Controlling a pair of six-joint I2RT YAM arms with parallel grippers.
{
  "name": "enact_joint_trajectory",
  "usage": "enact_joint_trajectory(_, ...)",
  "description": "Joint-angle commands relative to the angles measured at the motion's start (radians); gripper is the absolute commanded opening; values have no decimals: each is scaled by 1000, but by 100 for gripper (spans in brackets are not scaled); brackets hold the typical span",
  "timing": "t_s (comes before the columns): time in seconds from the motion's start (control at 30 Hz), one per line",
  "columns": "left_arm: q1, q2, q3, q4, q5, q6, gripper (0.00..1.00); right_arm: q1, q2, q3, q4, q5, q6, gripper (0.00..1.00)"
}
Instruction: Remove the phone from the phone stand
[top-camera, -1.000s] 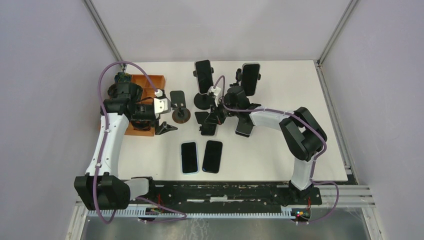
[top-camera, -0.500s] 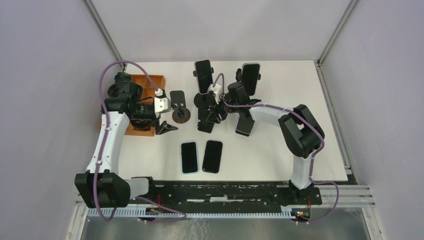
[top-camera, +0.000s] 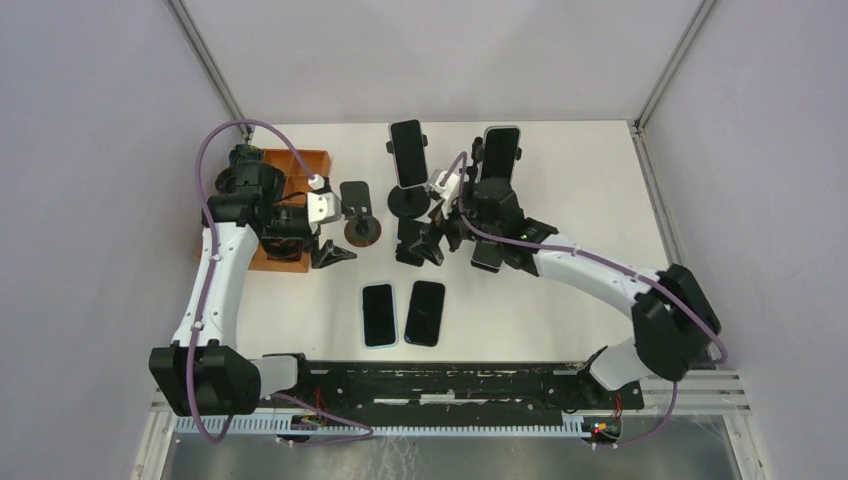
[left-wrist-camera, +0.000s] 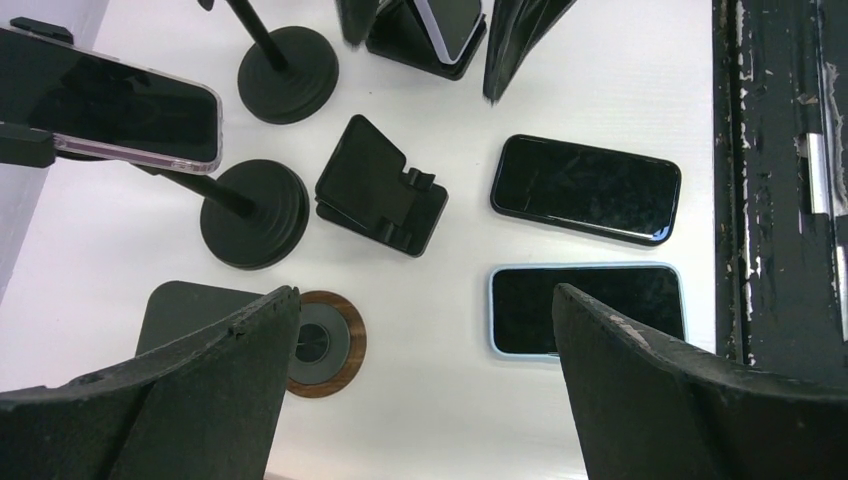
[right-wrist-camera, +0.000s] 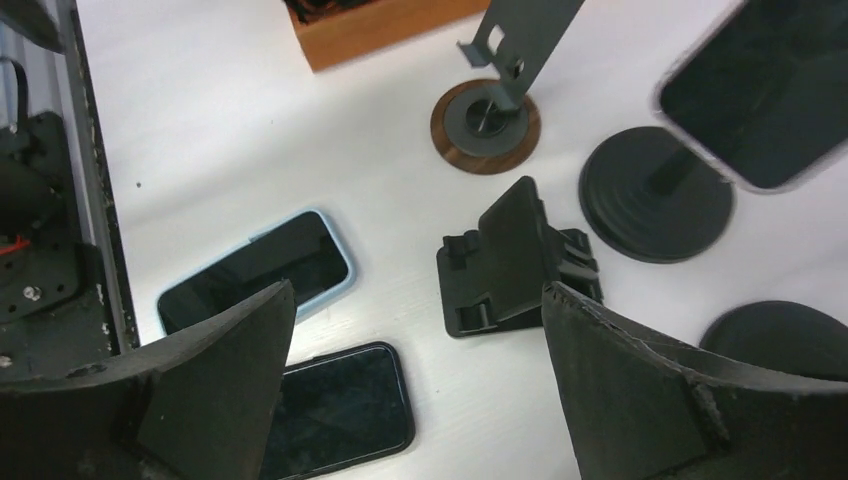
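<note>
Two phones stand clamped on black pole stands at the back: one phone (top-camera: 407, 152) on the left stand and another phone (top-camera: 500, 155) to its right. A third phone (left-wrist-camera: 445, 22) leans in a low black stand, mostly under my right arm in the top view. My right gripper (top-camera: 432, 238) is open and empty, hovering over a small folding stand (right-wrist-camera: 515, 260) that holds nothing. My left gripper (top-camera: 335, 240) is open and empty beside the wood-based stand (top-camera: 360, 230), which also holds no phone.
Two phones lie flat near the front: a blue-cased one (top-camera: 379, 315) and a black one (top-camera: 425, 313). An orange box (top-camera: 290, 175) sits at the left under my left arm. Round pole-stand bases (left-wrist-camera: 253, 213) stand mid-table.
My right gripper went from shut to fully open by the folding stand. Its wrist shifted right and its elbow swung out to the right. The left arm stayed still.
</note>
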Motion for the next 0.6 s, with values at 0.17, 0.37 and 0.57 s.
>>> enact_joint_trajectory(0.17, 5, -5, 221, 50, -87, -317, 100, -95, -434, -260, -16, 248, 269, 98)
enact_joint_trajectory(0.37, 5, 19, 348, 104, -149, -565, 100, -186, -658, -491, -40, 300, 332, 98)
enact_joint_trajectory(0.57, 5, 9, 320, 134, -265, -581, 100, -297, -740, -642, 6, 296, 370, 98)
